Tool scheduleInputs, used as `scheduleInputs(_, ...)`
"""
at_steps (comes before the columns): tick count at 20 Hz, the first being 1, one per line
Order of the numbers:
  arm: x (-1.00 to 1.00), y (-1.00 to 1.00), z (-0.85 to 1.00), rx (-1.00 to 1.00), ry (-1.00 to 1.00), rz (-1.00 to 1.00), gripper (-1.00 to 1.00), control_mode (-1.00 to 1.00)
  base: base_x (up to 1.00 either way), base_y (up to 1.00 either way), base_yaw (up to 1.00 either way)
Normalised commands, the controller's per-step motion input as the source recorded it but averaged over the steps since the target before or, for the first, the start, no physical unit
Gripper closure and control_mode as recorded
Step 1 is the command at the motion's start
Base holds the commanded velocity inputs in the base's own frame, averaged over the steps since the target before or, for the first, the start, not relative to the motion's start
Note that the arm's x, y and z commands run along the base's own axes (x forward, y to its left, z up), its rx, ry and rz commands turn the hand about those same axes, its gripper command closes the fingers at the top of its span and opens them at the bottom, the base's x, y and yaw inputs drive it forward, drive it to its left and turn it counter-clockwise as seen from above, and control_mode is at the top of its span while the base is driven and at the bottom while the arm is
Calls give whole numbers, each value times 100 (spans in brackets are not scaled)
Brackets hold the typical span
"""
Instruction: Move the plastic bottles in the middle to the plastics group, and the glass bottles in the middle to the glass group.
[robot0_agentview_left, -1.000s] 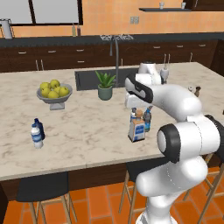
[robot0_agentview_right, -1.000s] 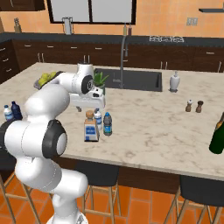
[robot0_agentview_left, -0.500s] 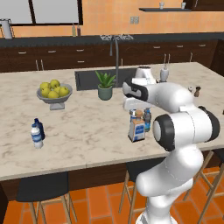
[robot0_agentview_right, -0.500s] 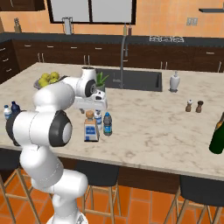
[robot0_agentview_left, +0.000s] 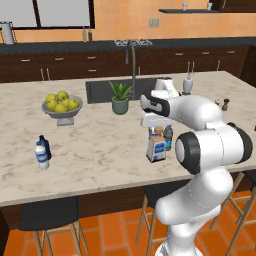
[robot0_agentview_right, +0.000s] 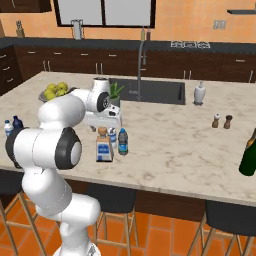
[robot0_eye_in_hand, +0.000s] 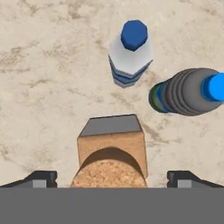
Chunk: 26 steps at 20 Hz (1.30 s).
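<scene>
The glass bottle, a square clear flask with a blue-and-white label, stands mid-counter. Its cork top lies straight below my gripper. The gripper hovers just above the flask, open, one fingertip on each side of the cork and nothing held. Behind the flask stand the plastic bottles: a pale clear one and a dark grey one, both blue-capped. The plastics group sits near the counter's left end.
A bowl of yellow fruit and a potted plant stand beside the sink. A white dispenser and two small shakers are to the right. A dark green bottle stands at the far right edge.
The hand has shifted slightly and come down over the flask. The jaws have stayed open, and the bottles have not moved.
</scene>
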Motion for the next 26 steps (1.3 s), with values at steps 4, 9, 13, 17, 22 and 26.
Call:
scheduleInputs(4,6,0,-29,0,0,0,-100,-100,0,0,0)
scheduleInputs(9,2,5,-21,0,0,0,100,-100,0,0,0)
scheduleInputs(13,-29,-2,-9,0,0,-1,100,-100,0,0,0)
scheduleInputs(17,-62,-15,19,0,-13,-2,100,-100,0,0,0)
scheduleInputs(22,-55,-35,25,0,-10,2,100,-100,0,0,0)
scheduleInputs(26,-32,-61,31,0,0,1,100,-100,0,0,0)
